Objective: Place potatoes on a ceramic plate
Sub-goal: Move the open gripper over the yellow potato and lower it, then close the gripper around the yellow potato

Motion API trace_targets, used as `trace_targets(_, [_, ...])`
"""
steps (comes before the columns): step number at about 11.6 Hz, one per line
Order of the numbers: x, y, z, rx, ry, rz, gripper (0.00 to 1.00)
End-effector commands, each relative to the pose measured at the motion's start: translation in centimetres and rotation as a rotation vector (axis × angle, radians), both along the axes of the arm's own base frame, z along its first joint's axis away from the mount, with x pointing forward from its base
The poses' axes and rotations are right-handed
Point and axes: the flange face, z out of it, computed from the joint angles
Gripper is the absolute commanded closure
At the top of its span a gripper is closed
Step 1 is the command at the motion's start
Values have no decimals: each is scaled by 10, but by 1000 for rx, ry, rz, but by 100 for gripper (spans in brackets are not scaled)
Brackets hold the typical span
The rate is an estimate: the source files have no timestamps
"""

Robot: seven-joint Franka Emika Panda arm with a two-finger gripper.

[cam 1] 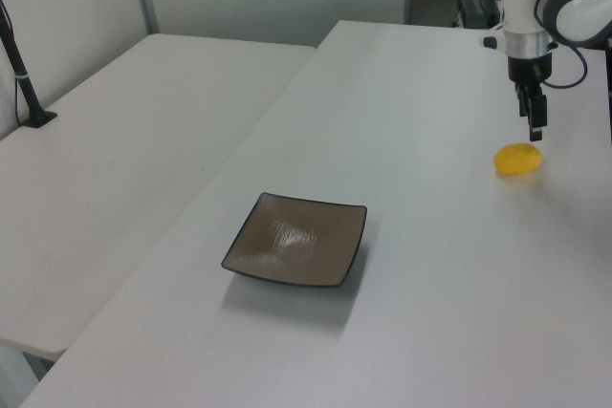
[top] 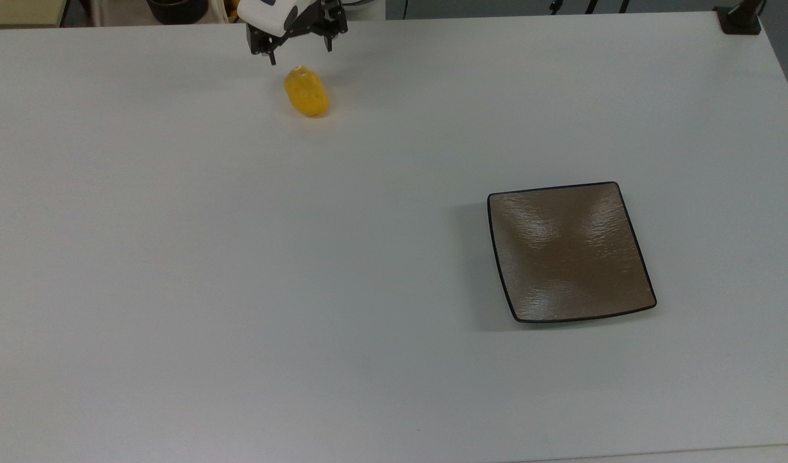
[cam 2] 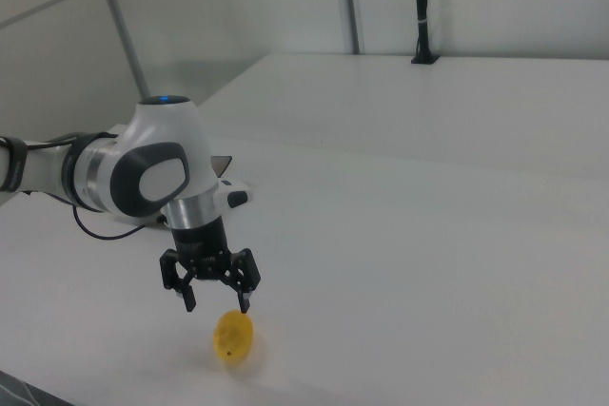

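One ceramic plate (top: 570, 252) sits flat on the white table (top: 239, 270), and nothing lies in it: the rippled brown surface is bare to its black rim. In the left view the plate (cam 1: 295, 240) sits toward the near part of the table, well apart from everything else.

One potato (top: 307, 92), bright yellow and glossy, lies on the bare tabletop far up toward the top view's upper left, a long way from the plate. The stretch of table between the two is open.

Over the potato hangs the gripper (top: 299, 54), its two dark fingers spread wide and pinching nothing. In the right view the gripper (cam 2: 216, 307) points down with its tips just above the potato (cam 2: 233, 338); whether one tip grazes the yellow skin is hard to judge from there. The left view has the gripper (cam 1: 535, 129) just above the potato (cam 1: 518, 160), with a sliver of table showing between them.

A second white table (cam 1: 115, 169) stands alongside, carrying a black post (cam 1: 24, 83) on a clamp.
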Motion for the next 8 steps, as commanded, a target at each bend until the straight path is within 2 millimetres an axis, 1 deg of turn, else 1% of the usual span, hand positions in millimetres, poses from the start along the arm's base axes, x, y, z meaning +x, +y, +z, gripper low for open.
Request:
trace_targets(1, [2, -7, -32, -13, -60, 47, 0])
trace_targets(5, [7, -6, -67, -20, -68, 75, 0])
trace_targets(8, [7, -5, -78, -18, -53, 124, 0])
